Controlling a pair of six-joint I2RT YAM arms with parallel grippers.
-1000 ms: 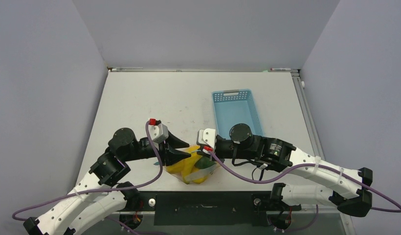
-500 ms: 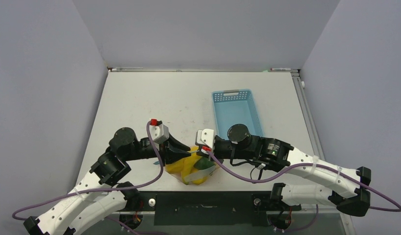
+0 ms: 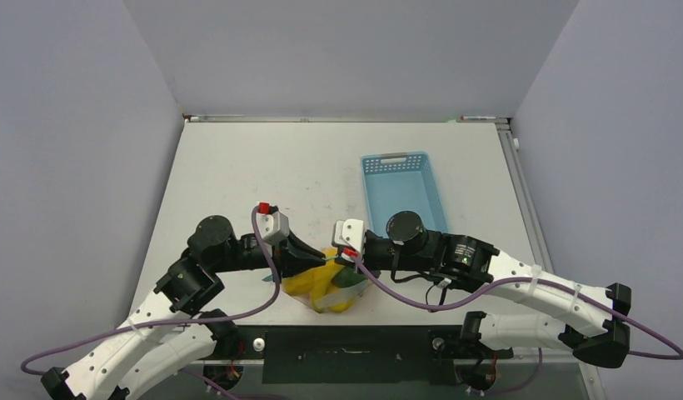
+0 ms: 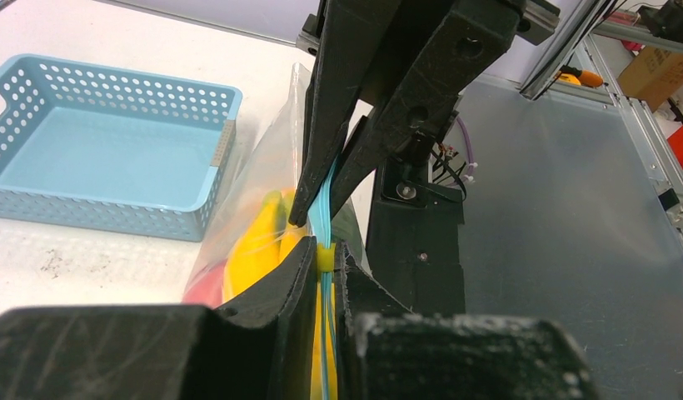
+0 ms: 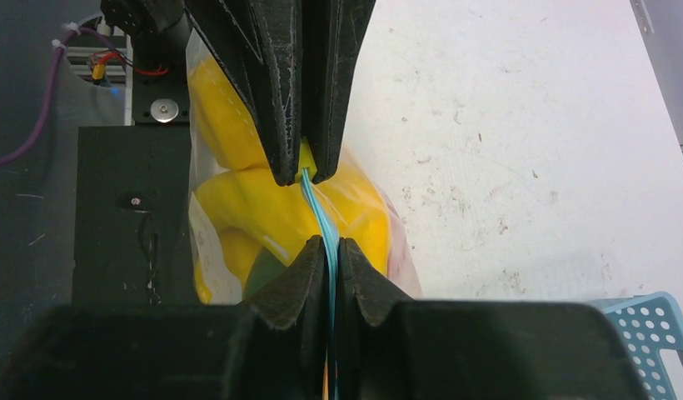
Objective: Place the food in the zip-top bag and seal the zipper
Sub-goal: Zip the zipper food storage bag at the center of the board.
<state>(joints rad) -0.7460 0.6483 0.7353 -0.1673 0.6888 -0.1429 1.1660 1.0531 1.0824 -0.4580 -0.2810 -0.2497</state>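
Note:
The clear zip-top bag (image 3: 331, 287) stands near the table's front edge with the food (image 3: 317, 286) inside: yellow, dark green and red-pink pieces show through the plastic (image 5: 238, 208). Its light-blue zipper (image 5: 315, 208) runs taut between both grippers. My left gripper (image 3: 321, 260) is shut on the zipper at its small yellow slider (image 4: 324, 254). My right gripper (image 3: 338, 261) is shut on the zipper strip (image 4: 323, 208) just opposite, a short way from the left one. In the right wrist view my right gripper (image 5: 329, 243) pinches the strip, and the left fingers (image 5: 280, 100) close on it ahead.
A light-blue plastic basket (image 3: 402, 187) stands on the white table (image 3: 263, 175) behind the right arm, also seen in the left wrist view (image 4: 113, 150). The dark base plate (image 3: 346, 342) lies just in front of the bag.
My left gripper has closed on the zipper, and the gap between the two grippers is much the same. The bag and basket have stayed put.

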